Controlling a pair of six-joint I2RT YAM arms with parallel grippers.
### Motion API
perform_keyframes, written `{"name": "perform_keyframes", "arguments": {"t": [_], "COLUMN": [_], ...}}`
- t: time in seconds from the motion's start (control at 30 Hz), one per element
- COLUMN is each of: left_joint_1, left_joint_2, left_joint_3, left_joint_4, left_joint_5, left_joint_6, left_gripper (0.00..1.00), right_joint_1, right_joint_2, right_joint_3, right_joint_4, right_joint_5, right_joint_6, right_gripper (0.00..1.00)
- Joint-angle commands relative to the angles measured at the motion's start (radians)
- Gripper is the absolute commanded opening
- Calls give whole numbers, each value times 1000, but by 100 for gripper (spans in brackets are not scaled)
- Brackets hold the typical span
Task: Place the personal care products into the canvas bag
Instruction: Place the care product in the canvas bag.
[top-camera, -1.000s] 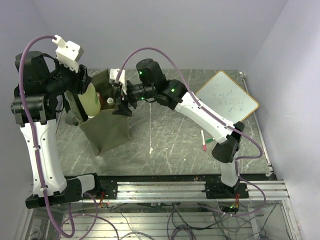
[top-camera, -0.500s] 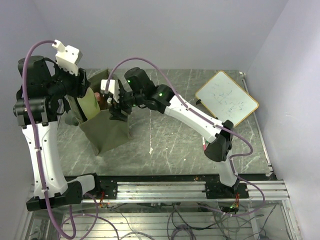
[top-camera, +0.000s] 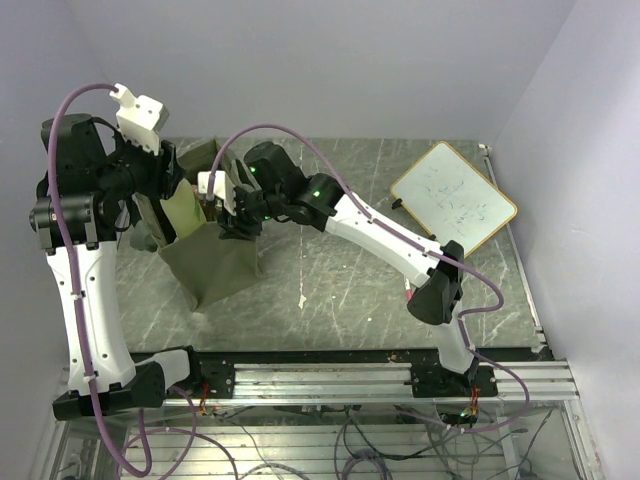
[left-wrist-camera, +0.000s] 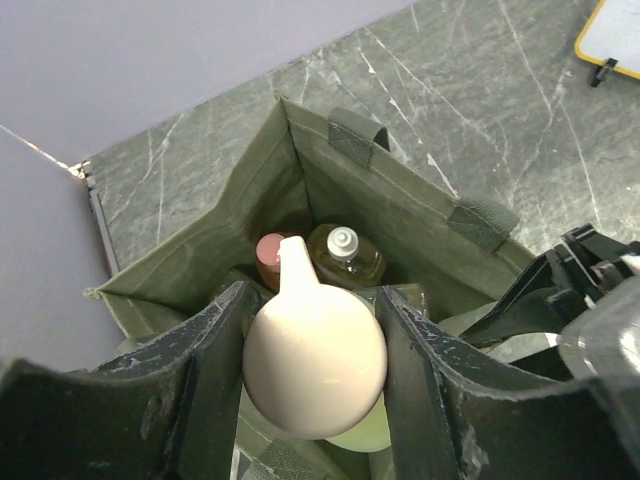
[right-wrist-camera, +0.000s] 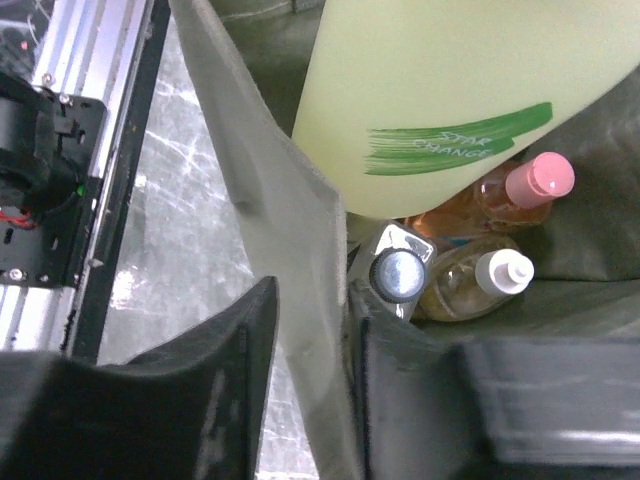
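The olive canvas bag (top-camera: 215, 270) stands upright at the table's left. My left gripper (left-wrist-camera: 315, 372) is shut on a pale yellow-green bottle (right-wrist-camera: 450, 90) by its beige cap (left-wrist-camera: 315, 360), hanging in the bag's mouth. Lower in the bag lie an orange bottle with a pink cap (right-wrist-camera: 535, 180), an amber bottle with a white cap (right-wrist-camera: 500, 270) and a clear bottle with a black cap (right-wrist-camera: 395, 272). My right gripper (right-wrist-camera: 310, 340) straddles the bag's near wall (right-wrist-camera: 270, 170), one finger inside and one outside, closing on the fabric.
A wood-framed whiteboard (top-camera: 453, 205) lies at the back right of the marble tabletop (top-camera: 340, 280). The aluminium rail (top-camera: 330, 380) runs along the near edge. The right arm's elbow (top-camera: 435, 290) sits low over the table's right part.
My right gripper moved down to the bag's rim and its jaws narrowed onto the wall. My left gripper sank a little with the bottle into the bag's mouth.
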Motion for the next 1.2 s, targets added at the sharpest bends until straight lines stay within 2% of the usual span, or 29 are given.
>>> {"name": "perform_keyframes", "arguments": {"t": [0.0,0.1,0.23,0.8,1.17], "left_joint_1": [10,11,10,11,10], "left_joint_2": [-24,-18,-9,44,-5], "left_joint_3": [45,53,65,86,-64], "left_joint_4": [67,32,-5,-198,-145], "left_joint_5": [116,164,221,297,334], "left_joint_6": [13,35,49,235,201], "left_gripper": [7,7,7,7,7], "right_joint_1": [4,5,4,2,2], "right_joint_2": [-34,-44,-54,-87,-97], "right_joint_3": [-28,-30,-38,-11,0], "right_joint_4": [8,11,19,57,69], "right_joint_5": [-31,-34,-43,-44,-76], "right_joint_6": [-16,-15,-11,24,32], "right_gripper": [26,12,1,0,0]}}
